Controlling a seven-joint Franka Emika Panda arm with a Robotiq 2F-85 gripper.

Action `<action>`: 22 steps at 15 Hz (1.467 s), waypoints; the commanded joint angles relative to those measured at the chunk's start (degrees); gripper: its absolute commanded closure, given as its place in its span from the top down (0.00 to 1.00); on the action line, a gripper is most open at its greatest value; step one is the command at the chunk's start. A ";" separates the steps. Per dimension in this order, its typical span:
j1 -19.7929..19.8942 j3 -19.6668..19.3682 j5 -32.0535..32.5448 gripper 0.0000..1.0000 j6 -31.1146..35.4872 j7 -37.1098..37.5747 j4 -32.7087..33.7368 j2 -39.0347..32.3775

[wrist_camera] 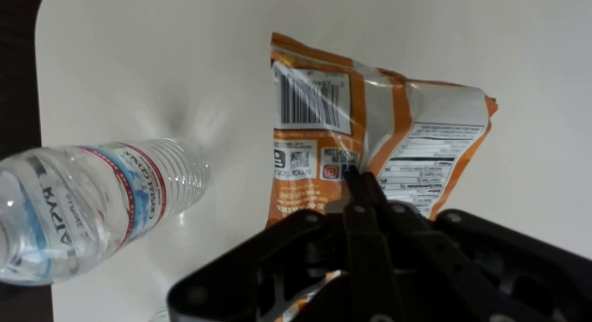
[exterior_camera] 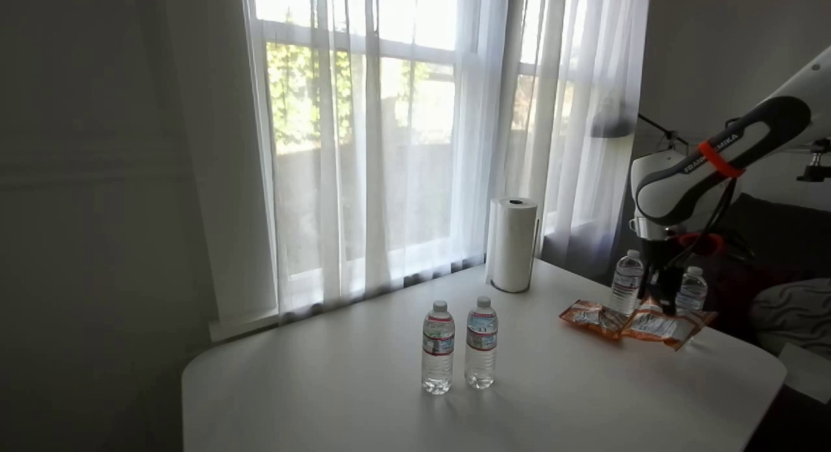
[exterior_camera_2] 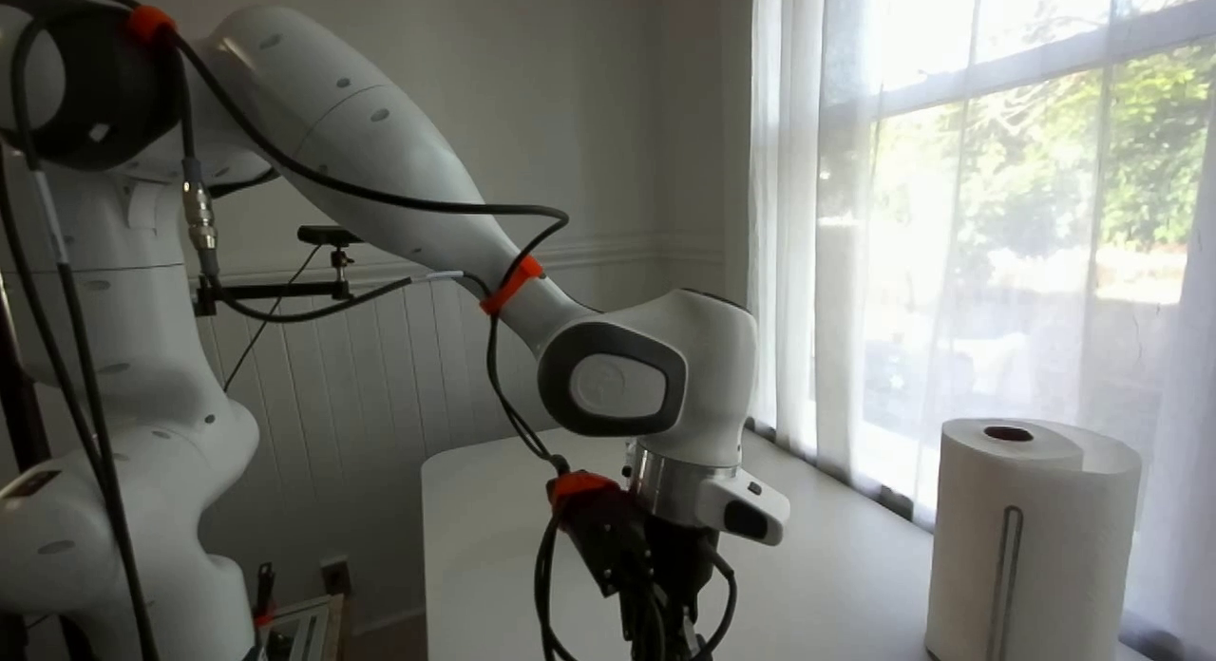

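My gripper (wrist_camera: 360,175) has its two fingertips close together on an orange and white snack bag (wrist_camera: 314,104), pinching a fold at the bag's middle. In an exterior view the gripper (exterior_camera: 658,301) points down at the bag (exterior_camera: 656,326), whose sides droop from the pinch. The bag looks slightly raised over the white table, but the gap is hard to judge. A clear water bottle (wrist_camera: 138,188) stands beside the bag in the wrist view. In an exterior view, bottles (exterior_camera: 627,280) (exterior_camera: 693,289) stand close by the gripper. The fingertips are out of frame in the remaining exterior view.
Two more water bottles (exterior_camera: 438,351) (exterior_camera: 481,348) stand near the middle of the white table (exterior_camera: 337,400). A paper towel roll (exterior_camera: 513,244) stands by the curtained window; it also shows in an exterior view (exterior_camera_2: 1031,547). The table's rounded edge is at the left of the wrist view.
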State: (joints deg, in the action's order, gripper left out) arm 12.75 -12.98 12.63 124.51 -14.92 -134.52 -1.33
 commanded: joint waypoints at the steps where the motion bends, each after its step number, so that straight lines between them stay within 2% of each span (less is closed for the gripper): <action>1: 1.16 -1.08 2.06 0.00 1.11 -1.87 -1.82 0.61; 12: 2.43 -2.14 1.11 0.00 6.13 -3.58 -1.04 -5.04; 13: 2.47 -2.07 1.03 0.19 6.73 -3.61 -0.98 -5.52; 18: 2.40 -1.88 1.04 0.54 8.34 -3.70 -1.22 -5.78; 22: 1.74 -1.45 1.39 0.81 7.09 -3.06 -2.25 -2.84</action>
State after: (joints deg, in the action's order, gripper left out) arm 14.51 -14.92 13.59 132.21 -17.51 -135.30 -7.41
